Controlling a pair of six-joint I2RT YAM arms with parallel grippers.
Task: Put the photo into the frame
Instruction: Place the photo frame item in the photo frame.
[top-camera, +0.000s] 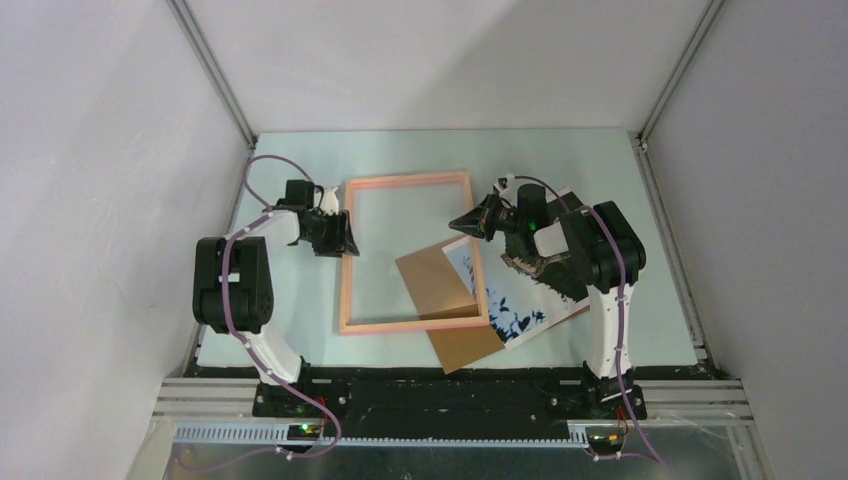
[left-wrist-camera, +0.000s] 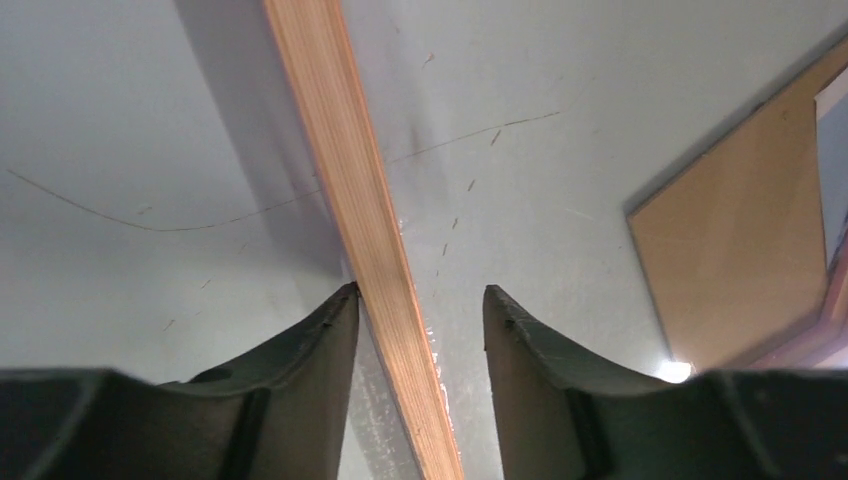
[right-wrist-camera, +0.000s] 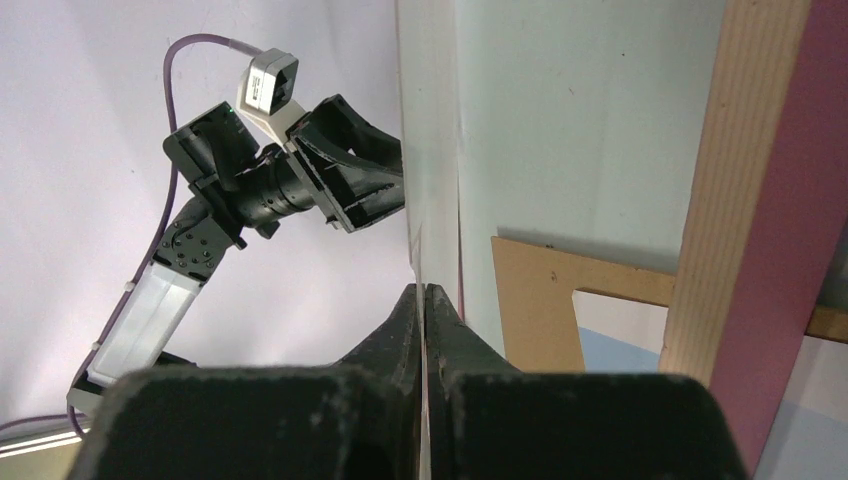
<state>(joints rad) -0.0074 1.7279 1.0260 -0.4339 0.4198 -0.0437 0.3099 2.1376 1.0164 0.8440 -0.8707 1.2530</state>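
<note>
One rail of the frame (left-wrist-camera: 355, 200) ran between the left fingers (left-wrist-camera: 310, 360), which stood apart; the right fingers (right-wrist-camera: 408, 335) were pressed together near the opposite rail.

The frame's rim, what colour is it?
Salmon pink; the frame shows best in the top external view.
</note>
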